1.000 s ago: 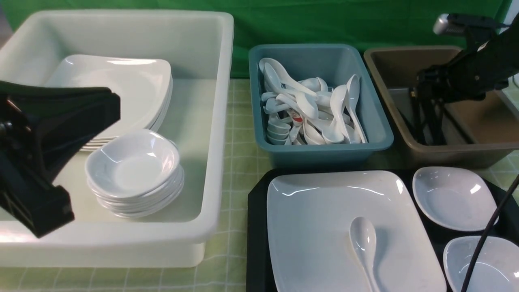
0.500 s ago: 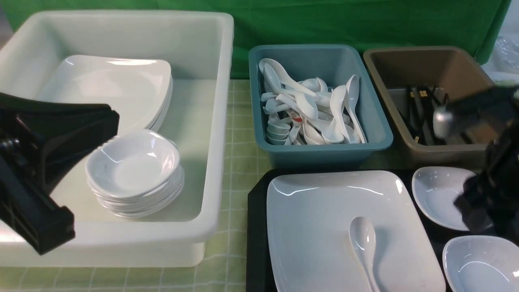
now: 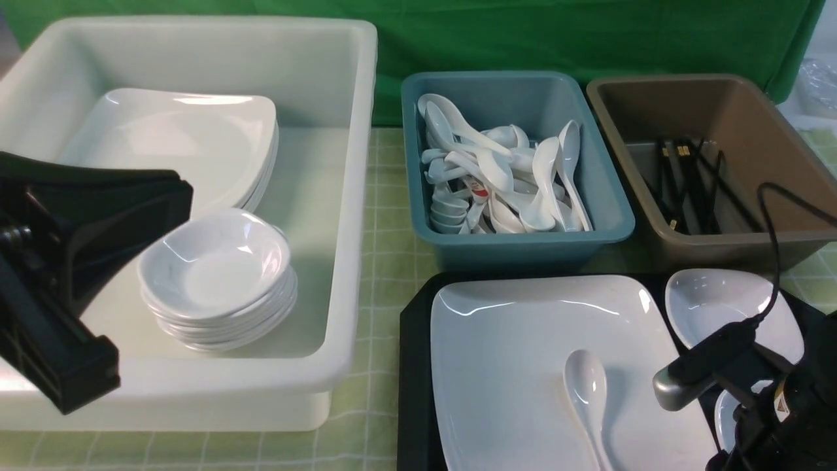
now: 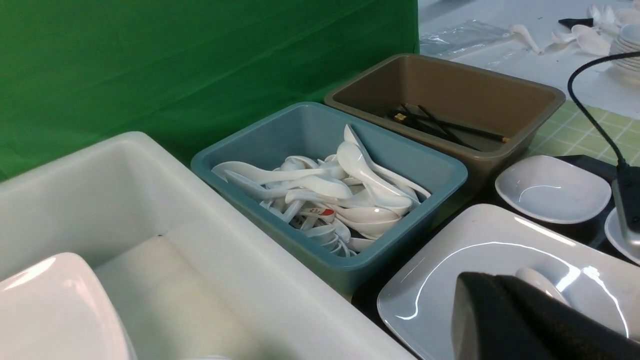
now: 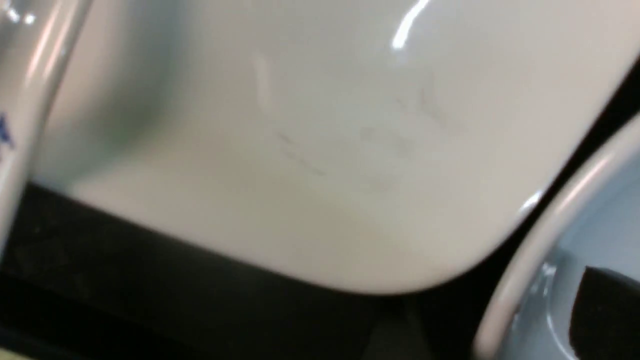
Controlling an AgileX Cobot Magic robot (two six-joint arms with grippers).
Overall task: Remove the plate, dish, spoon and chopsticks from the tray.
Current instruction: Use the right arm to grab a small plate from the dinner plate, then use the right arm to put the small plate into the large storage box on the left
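Your right gripper [image 5: 607, 312] is mostly cropped, gap unreadable; left gripper [image 4: 520, 320] pinched closed. Glossy spoon [image 3: 586, 399], handle cut off, lies on squarish plate [image 3: 523, 340], black tray [image 3: 413, 366].

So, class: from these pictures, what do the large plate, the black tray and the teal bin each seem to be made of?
Plate: glossy white, sharp highlights, faint scuffs; ceramic or melamine, cannot tell.
Tray: probably plastic, dull black, no glare.
Teal bin: likely moulded plastic, satin sheen, rounded rim.
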